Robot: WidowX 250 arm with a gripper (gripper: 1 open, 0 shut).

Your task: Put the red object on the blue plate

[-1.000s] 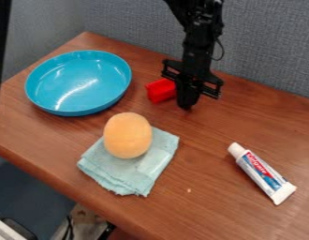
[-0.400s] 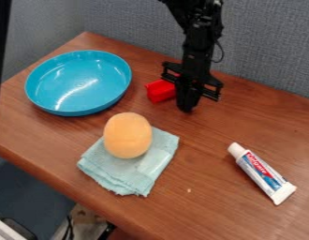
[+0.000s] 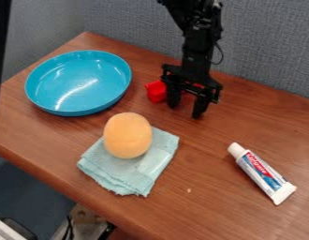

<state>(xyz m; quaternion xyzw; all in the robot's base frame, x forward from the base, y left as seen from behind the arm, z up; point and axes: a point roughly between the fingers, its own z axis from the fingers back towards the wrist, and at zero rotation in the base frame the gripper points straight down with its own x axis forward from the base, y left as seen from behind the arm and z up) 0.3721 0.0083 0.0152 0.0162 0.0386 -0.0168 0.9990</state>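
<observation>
Partly hidden, the red block (image 3: 156, 91).

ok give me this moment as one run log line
gripper: open, low at table | red object: on table, beside fingers | blue plate: nothing on it | red object not yet on plate
</observation>
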